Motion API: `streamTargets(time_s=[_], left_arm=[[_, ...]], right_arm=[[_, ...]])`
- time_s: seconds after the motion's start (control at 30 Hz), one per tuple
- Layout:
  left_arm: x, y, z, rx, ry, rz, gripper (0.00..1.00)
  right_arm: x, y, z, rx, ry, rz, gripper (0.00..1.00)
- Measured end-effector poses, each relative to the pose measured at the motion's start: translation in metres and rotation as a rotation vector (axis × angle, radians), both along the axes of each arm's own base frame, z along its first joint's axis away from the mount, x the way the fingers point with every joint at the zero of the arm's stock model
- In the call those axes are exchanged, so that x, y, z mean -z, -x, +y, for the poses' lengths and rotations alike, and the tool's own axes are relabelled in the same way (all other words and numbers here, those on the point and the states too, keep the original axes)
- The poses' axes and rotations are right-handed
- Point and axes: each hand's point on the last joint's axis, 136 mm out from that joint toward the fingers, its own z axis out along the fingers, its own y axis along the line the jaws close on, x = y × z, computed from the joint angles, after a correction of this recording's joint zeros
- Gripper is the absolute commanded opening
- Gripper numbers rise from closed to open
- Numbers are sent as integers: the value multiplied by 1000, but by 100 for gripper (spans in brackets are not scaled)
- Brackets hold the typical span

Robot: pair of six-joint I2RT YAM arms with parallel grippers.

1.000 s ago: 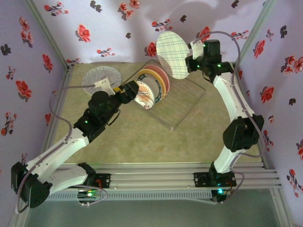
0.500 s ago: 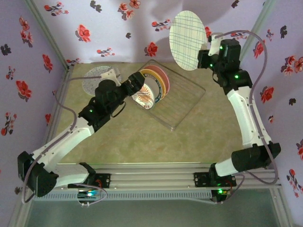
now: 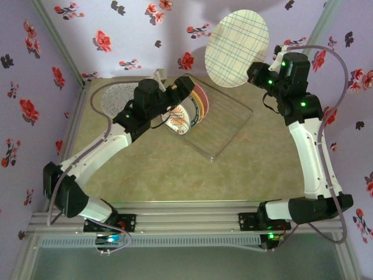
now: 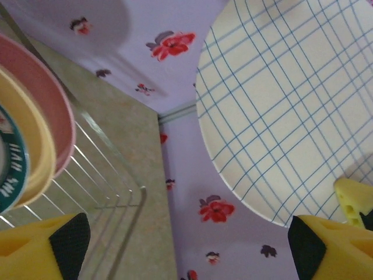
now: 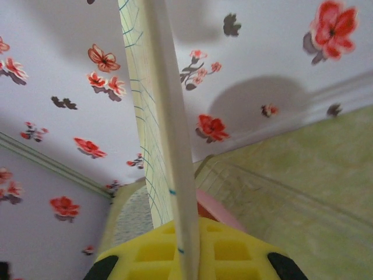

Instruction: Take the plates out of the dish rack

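Observation:
My right gripper point(image 3: 256, 71) is shut on the rim of the white grid-patterned plate point(image 3: 238, 48) and holds it high above the back right of the dish rack point(image 3: 226, 125). In the right wrist view the plate's edge point(image 5: 169, 146) runs up from between the yellow pads of that gripper point(image 5: 186, 262). Standing in the rack are a pink plate point(image 3: 202, 95), an orange-tan one and a small white sunburst plate point(image 3: 178, 119). My left gripper point(image 3: 186, 86) hovers open at their back ends. Its wrist view shows the pink plate point(image 4: 46, 99) to the left, and nothing between its fingers point(image 4: 70, 239).
A speckled plate point(image 3: 113, 96) lies flat on the green table at the back left. The rack's ribs point(image 4: 105, 175) and corner show just ahead of the left gripper. Flowered purple walls close in the back and both sides.
The right arm has raised the grid plate higher and further right. The left arm has reached further back and to the right, by the rear ends of the racked plates.

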Motion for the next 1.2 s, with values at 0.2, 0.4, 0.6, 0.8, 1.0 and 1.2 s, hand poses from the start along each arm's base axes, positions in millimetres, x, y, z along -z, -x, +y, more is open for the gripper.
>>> streamTargets(time_s=[0.2, 0.4, 0.6, 0.8, 1.0, 1.2], left_arm=[[-3, -7, -23, 65, 63, 103, 81], [-3, -14, -36, 86, 105, 162, 72], [-3, -27, -43, 86, 145, 184, 64], [1, -40, -49, 86, 160, 199, 57], [-4, -44, -53, 96, 183, 204, 28], [-17, -47, -50, 94, 243, 212, 0]], right_arm=[[12, 1, 10, -18, -211, 116, 0], [12, -4, 19, -44, -389, 183, 0], [16, -12, 24, -61, -459, 222, 0], [32, -14, 33, -93, -502, 288, 0], [36, -15, 35, -97, -519, 306, 0], [44, -17, 37, -101, -540, 331, 0]])
